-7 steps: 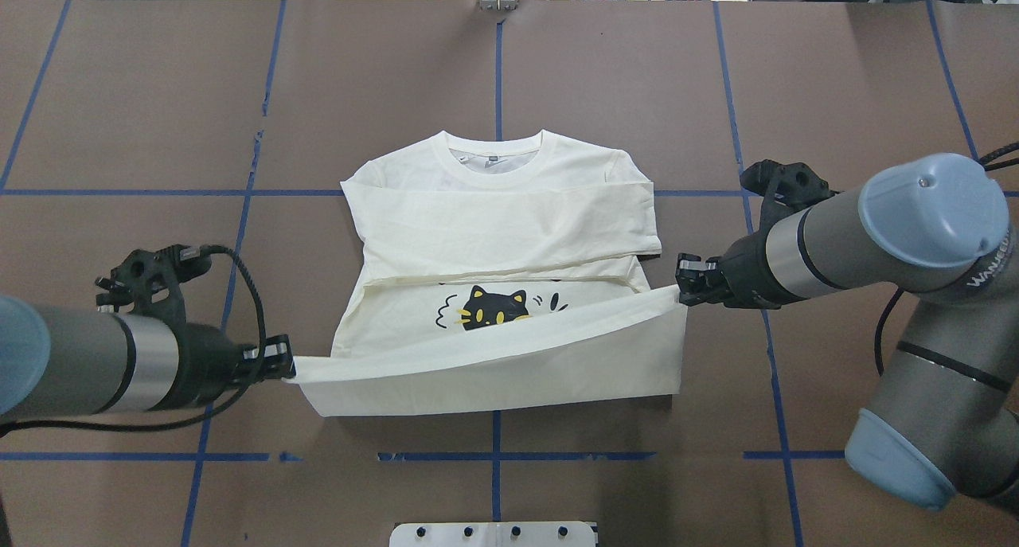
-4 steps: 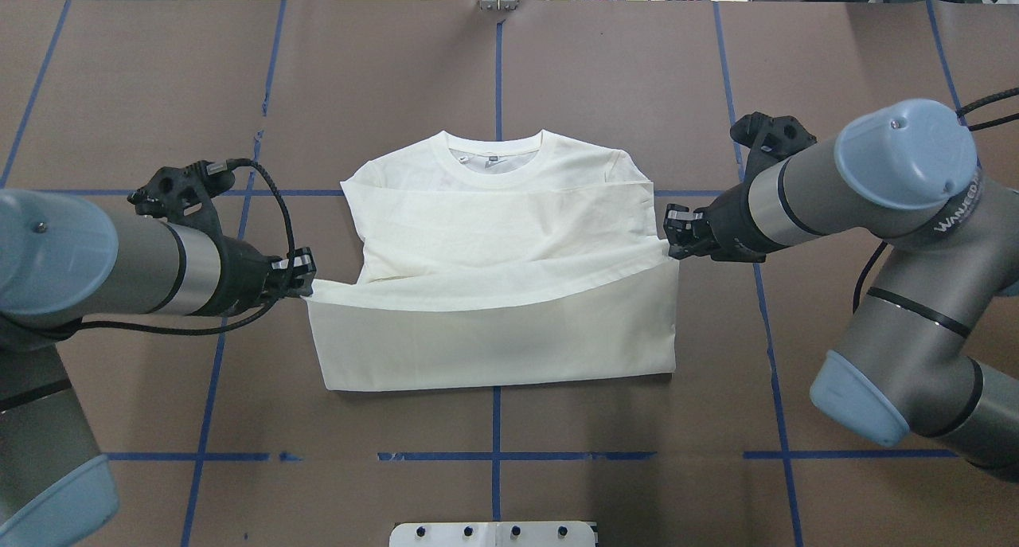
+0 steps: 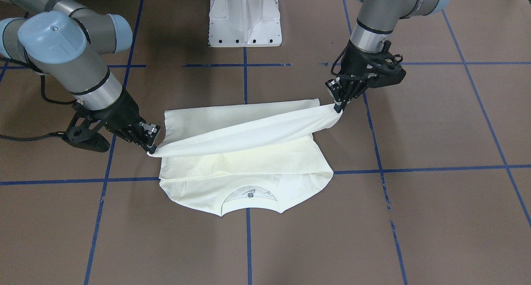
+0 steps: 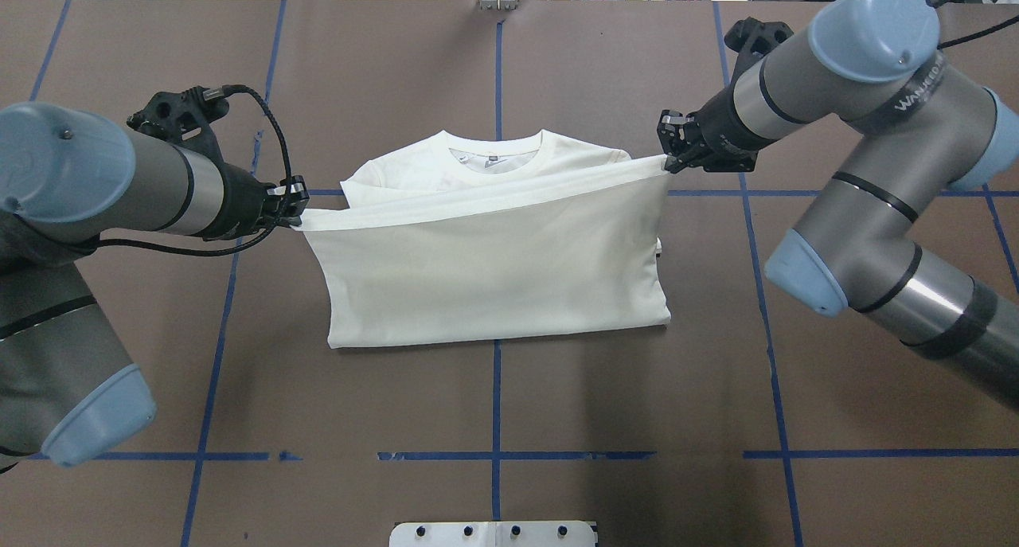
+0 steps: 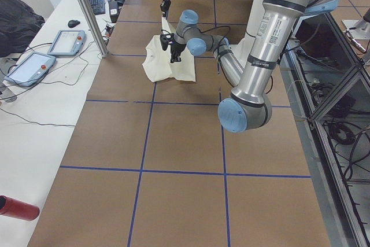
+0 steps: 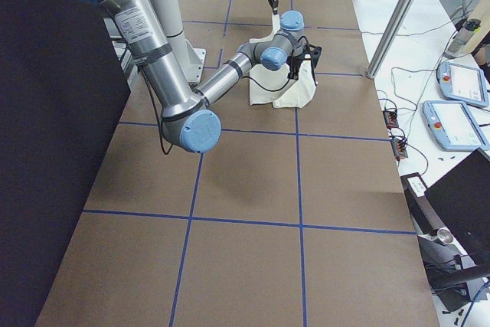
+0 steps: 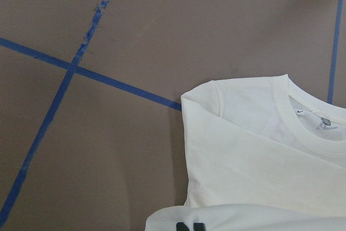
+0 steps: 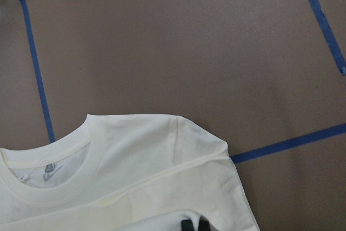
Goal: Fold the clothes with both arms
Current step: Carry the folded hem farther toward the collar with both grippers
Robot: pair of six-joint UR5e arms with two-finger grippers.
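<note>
Lying at centre of bench (image 4: 637,388), T-shirt (image 4: 493,268) was found half-folded, hem edge held raised near collar (image 4: 495,143). L end effector (image 4: 296,215) and R end effector (image 4: 667,160) were clamped on opposite hem corners.

Brown table (image 4: 382,69) marked by blue tape (image 4: 498,77) grid, a white bench (image 5: 55,99) alongside it.
</note>
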